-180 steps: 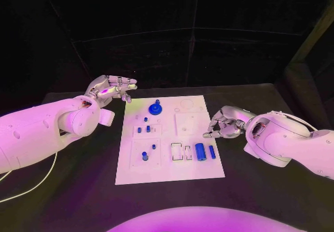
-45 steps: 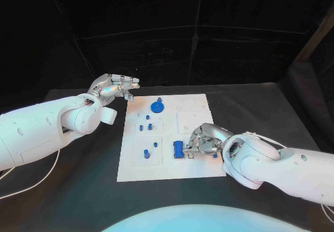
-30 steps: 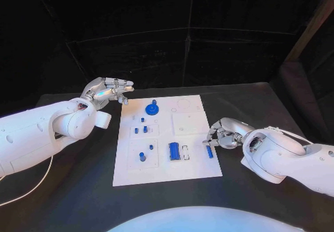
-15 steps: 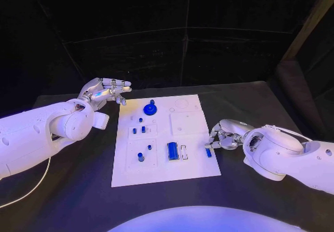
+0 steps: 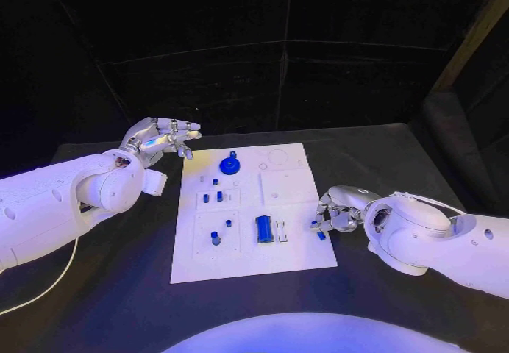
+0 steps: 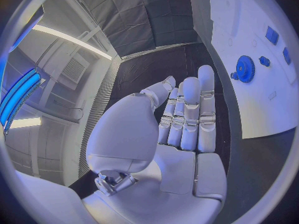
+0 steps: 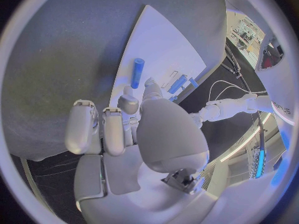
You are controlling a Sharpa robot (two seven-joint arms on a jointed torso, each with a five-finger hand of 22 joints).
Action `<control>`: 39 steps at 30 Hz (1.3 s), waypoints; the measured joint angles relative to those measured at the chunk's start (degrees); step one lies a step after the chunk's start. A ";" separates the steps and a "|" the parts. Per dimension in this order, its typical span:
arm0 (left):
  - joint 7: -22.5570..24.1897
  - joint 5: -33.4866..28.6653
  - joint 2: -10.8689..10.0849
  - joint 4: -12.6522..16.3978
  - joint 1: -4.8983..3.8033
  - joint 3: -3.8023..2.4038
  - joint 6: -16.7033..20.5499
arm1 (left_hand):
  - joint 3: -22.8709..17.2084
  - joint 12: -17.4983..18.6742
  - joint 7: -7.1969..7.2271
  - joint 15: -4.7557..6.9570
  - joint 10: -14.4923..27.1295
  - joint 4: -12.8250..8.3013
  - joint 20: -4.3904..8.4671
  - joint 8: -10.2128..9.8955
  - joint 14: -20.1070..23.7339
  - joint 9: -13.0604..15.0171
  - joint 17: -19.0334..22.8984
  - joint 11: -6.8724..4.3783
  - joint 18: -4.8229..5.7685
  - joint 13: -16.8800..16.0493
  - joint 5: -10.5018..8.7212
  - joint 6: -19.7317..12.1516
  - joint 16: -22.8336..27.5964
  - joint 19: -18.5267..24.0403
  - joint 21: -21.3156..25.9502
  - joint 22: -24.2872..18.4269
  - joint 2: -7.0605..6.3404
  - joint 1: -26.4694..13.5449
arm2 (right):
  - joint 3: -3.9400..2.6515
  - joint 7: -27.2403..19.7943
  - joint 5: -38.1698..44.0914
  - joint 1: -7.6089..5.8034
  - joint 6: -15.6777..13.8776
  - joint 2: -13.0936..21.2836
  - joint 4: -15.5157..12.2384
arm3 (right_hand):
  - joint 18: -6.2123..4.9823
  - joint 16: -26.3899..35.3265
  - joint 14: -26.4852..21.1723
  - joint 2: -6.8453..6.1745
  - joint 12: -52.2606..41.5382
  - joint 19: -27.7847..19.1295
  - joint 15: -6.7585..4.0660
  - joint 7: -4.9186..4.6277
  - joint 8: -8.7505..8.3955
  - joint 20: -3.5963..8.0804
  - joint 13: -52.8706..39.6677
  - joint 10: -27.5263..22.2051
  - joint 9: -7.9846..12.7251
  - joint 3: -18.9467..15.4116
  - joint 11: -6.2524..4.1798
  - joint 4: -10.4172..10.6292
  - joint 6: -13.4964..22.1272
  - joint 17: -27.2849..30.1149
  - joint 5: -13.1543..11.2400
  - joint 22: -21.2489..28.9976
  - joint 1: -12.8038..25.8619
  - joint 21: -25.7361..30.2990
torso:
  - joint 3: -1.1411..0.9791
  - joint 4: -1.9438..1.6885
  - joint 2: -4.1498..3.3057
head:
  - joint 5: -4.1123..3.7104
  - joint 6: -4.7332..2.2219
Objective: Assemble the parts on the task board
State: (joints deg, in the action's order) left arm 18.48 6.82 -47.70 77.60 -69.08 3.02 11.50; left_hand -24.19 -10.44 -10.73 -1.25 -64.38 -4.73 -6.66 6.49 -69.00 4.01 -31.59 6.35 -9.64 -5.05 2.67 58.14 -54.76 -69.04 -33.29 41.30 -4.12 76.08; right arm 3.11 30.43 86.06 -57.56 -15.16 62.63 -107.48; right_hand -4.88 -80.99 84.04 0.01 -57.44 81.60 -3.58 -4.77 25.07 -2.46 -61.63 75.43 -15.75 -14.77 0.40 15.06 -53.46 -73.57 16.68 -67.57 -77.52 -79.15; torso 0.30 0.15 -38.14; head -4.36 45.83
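The white task board [image 5: 254,257] lies mid-table. On it a blue gear [image 5: 232,165] stands at the far end, small blue pegs [image 5: 218,196] sit on the left side, and a thick blue block [image 5: 261,229] rests in a middle slot. A slim blue bar [image 5: 319,231] lies flat near the board's right edge. My right hand [image 5: 340,215] reaches down to it, thumb and one finger [image 7: 151,88] by the bar's [image 7: 137,73] far half, holding nothing. My left hand [image 5: 161,137] hovers empty beyond the board's far left corner, fingers straight [image 6: 187,109].
Black table [image 5: 106,294] surrounds the board, with bare room in front and on both sides. A white cable [image 5: 43,290] trails at the near left. The left wrist view shows the gear [image 6: 244,68] and board [image 6: 261,109] off to the hand's side.
My right hand set the thick blue block into the middle slot, drew back to the right, and now has its fingertips down at the slim bar. The left hand has stayed put.
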 measured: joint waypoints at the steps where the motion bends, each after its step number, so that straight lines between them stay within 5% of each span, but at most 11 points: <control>1: 0.00 0.00 -0.01 0.00 0.01 0.00 0.00 | 0.00 0.00 0.00 0.00 0.00 0.00 0.00 0.00 0.00 0.00 0.00 0.00 0.00 0.00 0.00 0.00 0.00 0.00 0.00 0.00 0.00 0.00 | 0.00 0.08 0.17 0.02 0.18 -0.04 0.05 | 0.00 0.00 0.00 0.01 0.00 0.00 0.00 -0.13 0.00 0.00 0.00 0.00 0.00 -0.02 0.00 -0.02 -0.14 0.00 0.00 0.00 0.01 0.00 | 0.01 0.00 0.00 | 0.01 0.03; 39: -0.08 0.00 -0.30 -0.13 0.03 0.00 -0.10 | 0.00 0.01 0.01 0.00 0.00 0.00 0.00 0.00 0.00 0.00 -0.01 0.00 0.00 0.00 0.00 0.00 0.00 0.00 0.00 0.01 0.00 0.00 | -0.43 3.29 7.72 -0.14 7.66 -1.37 -0.51 | 0.00 -0.89 0.00 0.60 -1.13 0.00 0.00 0.26 -0.17 0.00 -1.43 0.42 -0.14 0.39 -0.41 -2.65 -1.63 -1.38 0.24 -0.93 -4.14 0.22 | 0.08 -0.05 0.07 | 0.20 0.88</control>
State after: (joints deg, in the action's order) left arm 18.40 6.82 -48.01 77.47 -69.05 3.02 11.40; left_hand -24.20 -10.44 -10.73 -1.26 -64.38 -4.74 -6.66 6.48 -68.99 4.01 -31.60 6.34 -9.64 -5.04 2.67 58.14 -54.76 -69.04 -33.29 41.32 -4.12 76.08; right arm 2.68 33.72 93.78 -57.70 -7.50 61.26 -107.99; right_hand -4.88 -81.87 84.04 0.61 -58.57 81.60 -3.58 -4.51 24.90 -2.46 -63.06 75.85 -15.89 -14.38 -0.01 12.42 -55.08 -74.95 16.91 -68.50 -81.66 -78.93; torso 0.38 0.10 -38.07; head -4.16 46.71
